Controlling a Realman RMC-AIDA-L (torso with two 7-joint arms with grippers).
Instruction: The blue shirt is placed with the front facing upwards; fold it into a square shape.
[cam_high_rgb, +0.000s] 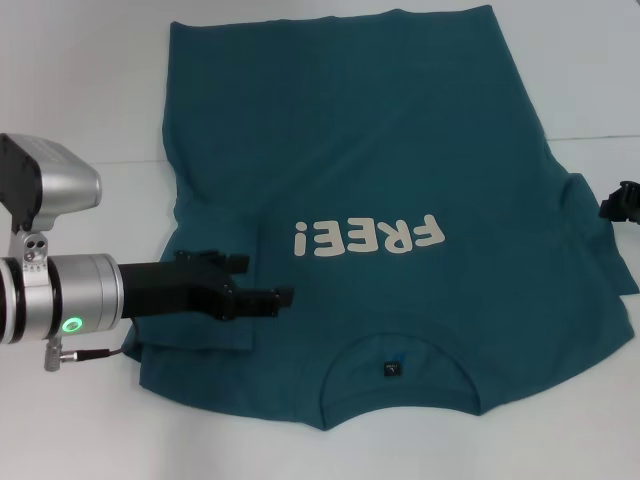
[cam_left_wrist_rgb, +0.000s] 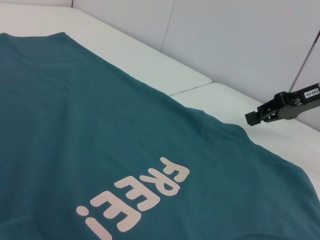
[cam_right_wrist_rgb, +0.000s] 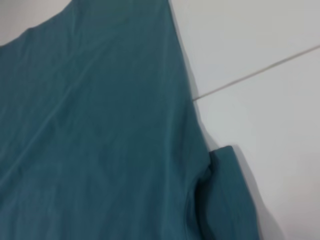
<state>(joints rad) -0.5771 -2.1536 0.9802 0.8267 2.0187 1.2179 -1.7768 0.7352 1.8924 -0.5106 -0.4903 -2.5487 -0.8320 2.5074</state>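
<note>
The blue shirt (cam_high_rgb: 400, 130) lies flat on the white table, front up, with its cream "FREE!" print (cam_high_rgb: 368, 237) and its neck tag (cam_high_rgb: 391, 369) toward me. Its left sleeve (cam_high_rgb: 200, 330) is folded inward over the body. My left gripper (cam_high_rgb: 270, 280) is open and empty, low over that folded part, beside the print. My right gripper (cam_high_rgb: 622, 203) is at the table's right edge, just off the shirt's right sleeve (cam_high_rgb: 600, 260). The left wrist view shows the shirt (cam_left_wrist_rgb: 100, 125), the print (cam_left_wrist_rgb: 135, 200) and the right gripper (cam_left_wrist_rgb: 260, 114). The right wrist view shows the shirt's side (cam_right_wrist_rgb: 100, 125) and sleeve (cam_right_wrist_rgb: 230, 200).
The white table (cam_high_rgb: 80, 80) has a seam (cam_high_rgb: 600, 135) running across it, also seen in the right wrist view (cam_right_wrist_rgb: 260, 70). Bare table lies left, right and beyond the shirt.
</note>
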